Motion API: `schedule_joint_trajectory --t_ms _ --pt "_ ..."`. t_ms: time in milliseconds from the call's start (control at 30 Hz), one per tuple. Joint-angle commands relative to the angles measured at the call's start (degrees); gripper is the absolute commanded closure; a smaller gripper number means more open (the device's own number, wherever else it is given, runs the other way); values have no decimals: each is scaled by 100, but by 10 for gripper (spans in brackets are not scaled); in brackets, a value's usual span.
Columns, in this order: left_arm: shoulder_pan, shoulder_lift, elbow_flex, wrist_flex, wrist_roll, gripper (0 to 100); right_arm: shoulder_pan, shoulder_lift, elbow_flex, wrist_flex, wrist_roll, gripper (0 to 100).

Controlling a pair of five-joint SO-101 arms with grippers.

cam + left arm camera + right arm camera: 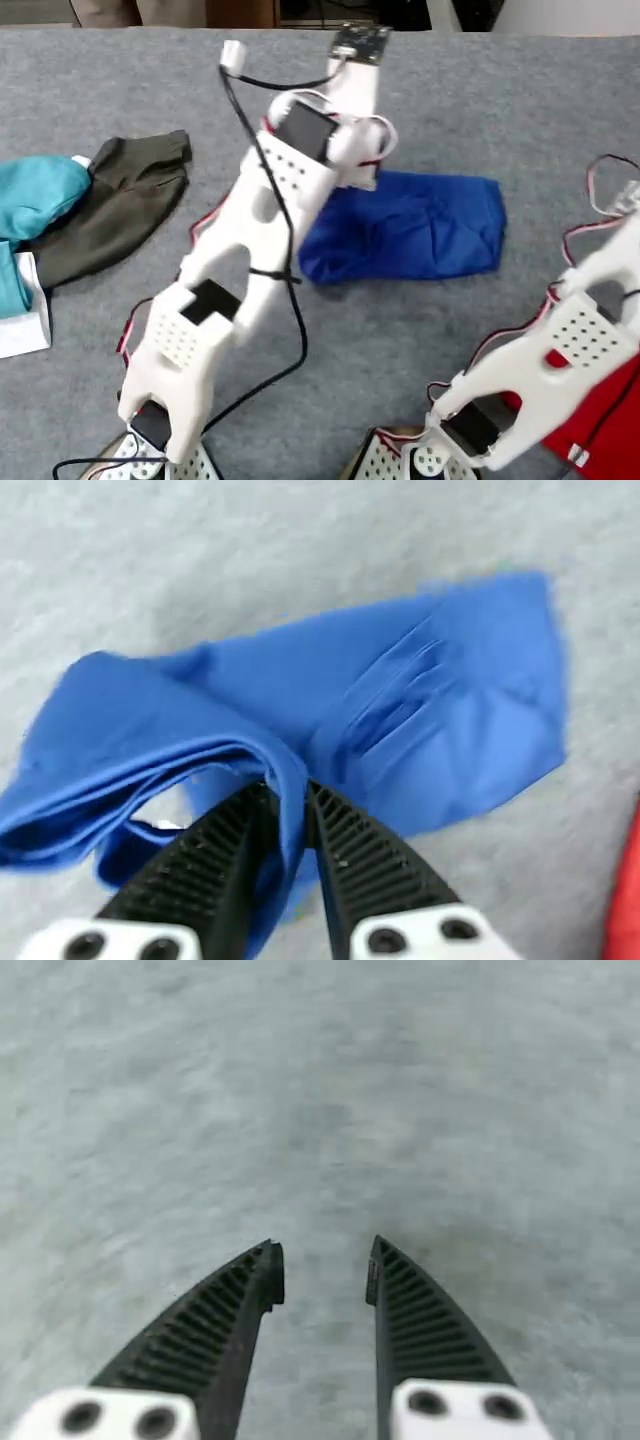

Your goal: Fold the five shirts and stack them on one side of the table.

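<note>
one blue shirt (420, 235) pinched in left claw (285, 800); one olive shirt (120, 205).

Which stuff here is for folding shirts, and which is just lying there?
For the job: crumpled blue cloth shirt, pinched by the left gripper; teal cloth shirt; dark olive cloth shirt; red cloth shirt.

Just lying about: grey felt table cover; white flat thing at the edge, maybe a shirt.

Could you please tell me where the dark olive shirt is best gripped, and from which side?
Grip the dark olive shirt at its far corner nearest the blue shirt, probably coming from that side: this end lies free and flat, while the opposite end meets the teal shirt.
</note>
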Motion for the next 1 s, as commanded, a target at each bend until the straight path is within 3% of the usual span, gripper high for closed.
schedule_joint_trajectory --t_ms 0,467,967 --pt "396 163 -255 -633 316 981 347 -48 -110 -202 -387 842" --pt "1398 1226 -299 -2629 360 979 840 -48 -101 -448 -730 842" --pt "1811 1666 -308 -3657 325 979 822 -48 -101 -448 -703 842"
